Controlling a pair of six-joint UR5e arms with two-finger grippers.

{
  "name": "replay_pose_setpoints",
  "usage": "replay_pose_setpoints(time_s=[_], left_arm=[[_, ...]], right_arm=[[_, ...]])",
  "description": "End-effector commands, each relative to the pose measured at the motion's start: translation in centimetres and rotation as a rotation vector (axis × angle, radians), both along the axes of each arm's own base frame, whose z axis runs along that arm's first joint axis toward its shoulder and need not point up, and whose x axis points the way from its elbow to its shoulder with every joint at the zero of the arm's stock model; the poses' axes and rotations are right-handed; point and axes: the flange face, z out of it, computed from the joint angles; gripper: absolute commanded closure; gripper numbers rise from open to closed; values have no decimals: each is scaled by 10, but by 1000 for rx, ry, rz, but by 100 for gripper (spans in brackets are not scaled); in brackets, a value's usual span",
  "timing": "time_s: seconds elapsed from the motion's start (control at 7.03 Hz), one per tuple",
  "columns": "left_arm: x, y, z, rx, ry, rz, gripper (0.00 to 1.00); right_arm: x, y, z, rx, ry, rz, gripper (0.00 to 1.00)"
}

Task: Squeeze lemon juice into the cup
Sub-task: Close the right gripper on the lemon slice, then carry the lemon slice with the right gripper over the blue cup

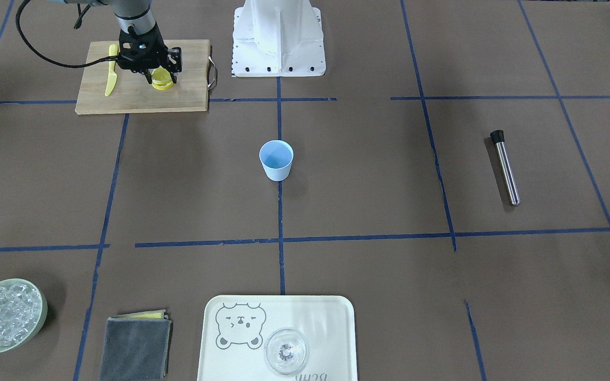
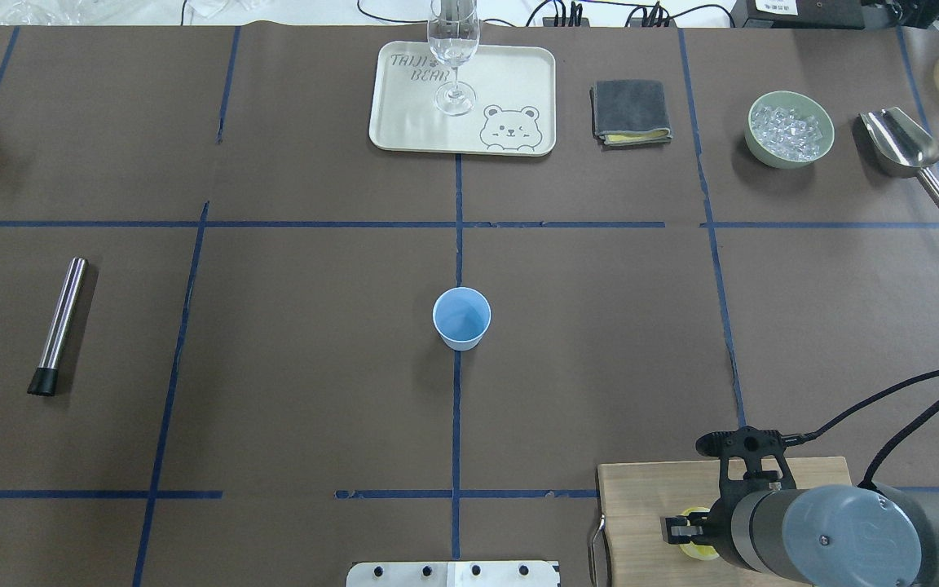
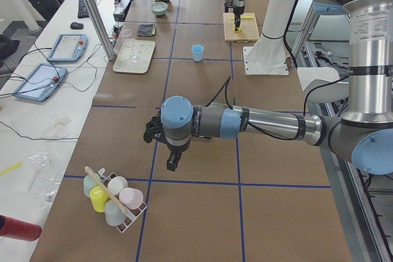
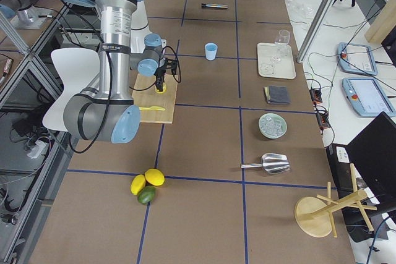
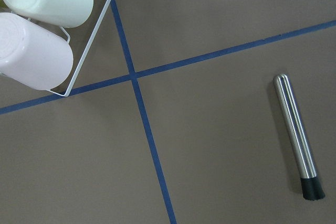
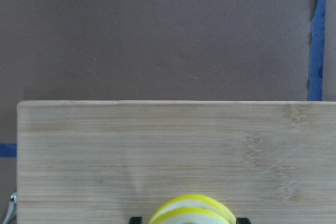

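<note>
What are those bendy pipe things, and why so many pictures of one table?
Two robot arms, with two-finger grippers for hands. Six cameras photograph one table: one facing the robot, one over its shoulders, one at each end, one on each wrist. The right gripper is down at the toy lemon slices on the wooden board; I can't tell if it grips them. The left gripper hovers above the table. The blue cup stands in the middle. Around lie a yellow knife, metal stick, bowl of ice, cloth, and a glass on a tray.

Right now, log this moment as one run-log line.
right tool: astride lemon on cutting board, grip unclear | cup: upright, empty | left tool: away, state unclear
</note>
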Motion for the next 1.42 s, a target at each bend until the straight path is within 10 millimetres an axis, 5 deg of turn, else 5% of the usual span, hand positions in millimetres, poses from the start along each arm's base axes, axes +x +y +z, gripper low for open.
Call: replay_pose_setpoints(time_s=[0.0, 0.43, 0.71, 1.28], left_arm=[[0, 0, 0, 0, 0, 0, 0], [-1, 1, -5, 5, 0, -2, 0], [-1, 1, -5, 3, 0, -2, 0], [0, 9, -6, 5, 0, -2, 0]], right_arm=[[14, 0, -11, 2, -21, 3, 64], [25, -11, -20, 1, -39, 30, 64], [23, -19, -43, 4, -93, 47, 63], [-10, -90, -150, 3, -190, 160, 62]])
